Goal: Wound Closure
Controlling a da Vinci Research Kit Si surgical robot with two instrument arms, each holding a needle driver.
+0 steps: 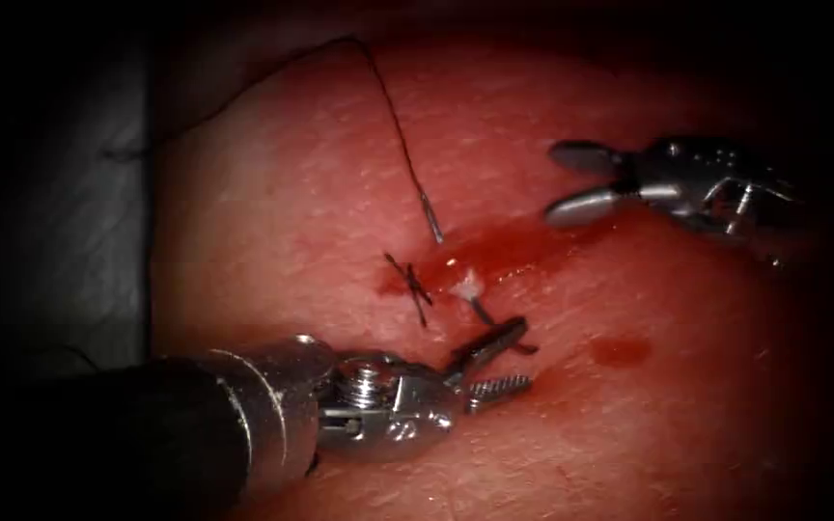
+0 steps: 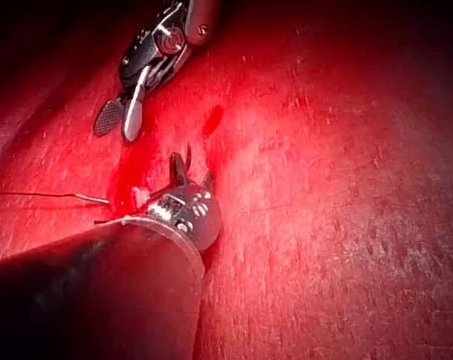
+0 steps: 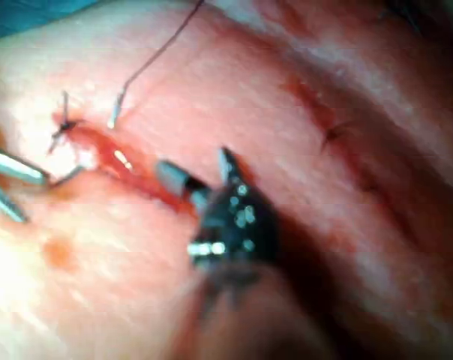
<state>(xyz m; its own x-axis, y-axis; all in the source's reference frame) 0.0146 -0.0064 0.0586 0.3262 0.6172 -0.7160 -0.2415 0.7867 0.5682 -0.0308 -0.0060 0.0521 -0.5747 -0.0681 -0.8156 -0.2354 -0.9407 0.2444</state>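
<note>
The curved needle sits in the tissue at the left part of the cut. Its tail stands out on the cut's upper left side, and its dark tip part comes out on the lower right side. Thread runs up from the tail. My left tool is open and holds nothing; its upper jaw lies against the needle's tip part. My right tool hovers open over the cut's right end, holding nothing. The left wrist view has the left tool and the right tool. The right wrist view has the right tool and the needle tail.
A tied stitch with short cut ends sits at the cut's left end. Red fluid fills the cut, and a separate spot lies right of my left tool. Grey cloth borders the tissue on the left.
</note>
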